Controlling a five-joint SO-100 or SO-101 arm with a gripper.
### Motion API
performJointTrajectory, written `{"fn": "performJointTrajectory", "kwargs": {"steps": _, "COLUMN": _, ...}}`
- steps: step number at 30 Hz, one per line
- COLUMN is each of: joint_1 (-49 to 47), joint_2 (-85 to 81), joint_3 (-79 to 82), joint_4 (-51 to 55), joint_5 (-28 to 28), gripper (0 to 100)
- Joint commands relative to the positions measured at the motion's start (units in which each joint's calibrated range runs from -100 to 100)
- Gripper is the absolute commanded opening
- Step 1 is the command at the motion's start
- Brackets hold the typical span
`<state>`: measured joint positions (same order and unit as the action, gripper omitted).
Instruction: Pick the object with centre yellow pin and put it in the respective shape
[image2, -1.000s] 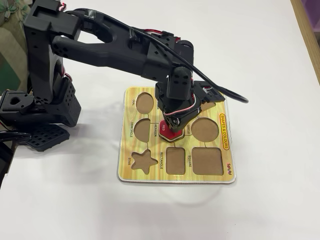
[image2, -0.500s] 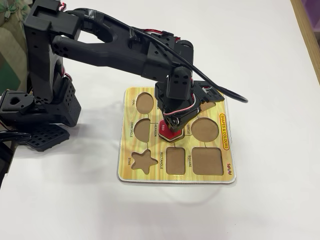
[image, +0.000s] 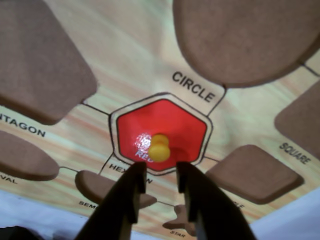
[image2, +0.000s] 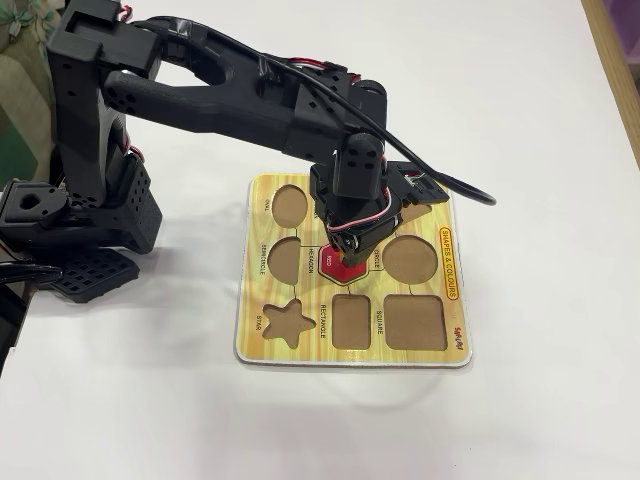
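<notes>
In the wrist view the claw (image: 161, 187) enters from 6 o'clock with its two dark fingers slightly parted and empty, tips just short of the yellow pin (image: 159, 147) on the red hexagon piece (image: 161, 134), which sits flush in its hexagon recess at the centre of the wooden shape board (image: 130, 55), the empty circle cutout (image: 245, 37) at 1 o'clock. In the fixed view the board lies flat on a plain white worktop (image2: 520, 100), the black arm (image2: 230, 95) reaching in from 10 o'clock, and a wooden edge (image2: 612, 60) borders the worktop at 2 o'clock.
</notes>
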<state>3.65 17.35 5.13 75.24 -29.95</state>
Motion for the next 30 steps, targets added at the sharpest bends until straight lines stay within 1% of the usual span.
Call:
{"fn": "performJointTrajectory", "kwargs": {"steps": 1, "joint_1": 0.4, "joint_2": -0.9, "joint_3": -1.1, "joint_4": -0.5, "joint_5": -0.1, "gripper": 8}}
{"fn": "performJointTrajectory", "kwargs": {"steps": 7, "joint_1": 0.6, "joint_2": -2.0, "joint_3": -1.1, "joint_4": -0.5, "joint_5": 0.0, "gripper": 9}}
{"fn": "performJointTrajectory", "kwargs": {"steps": 15, "joint_1": 0.6, "joint_2": -13.7, "joint_3": 0.2, "joint_4": -0.6, "joint_5": -0.1, "gripper": 9}}
{"fn": "performJointTrajectory", "kwargs": {"steps": 18, "joint_1": 0.6, "joint_2": -18.1, "joint_3": 3.2, "joint_4": -0.6, "joint_5": -0.5, "gripper": 9}}
{"fn": "performJointTrajectory", "kwargs": {"steps": 30, "joint_1": 0.6, "joint_2": -33.7, "joint_3": 21.6, "joint_4": -0.6, "joint_5": -11.9, "gripper": 9}}
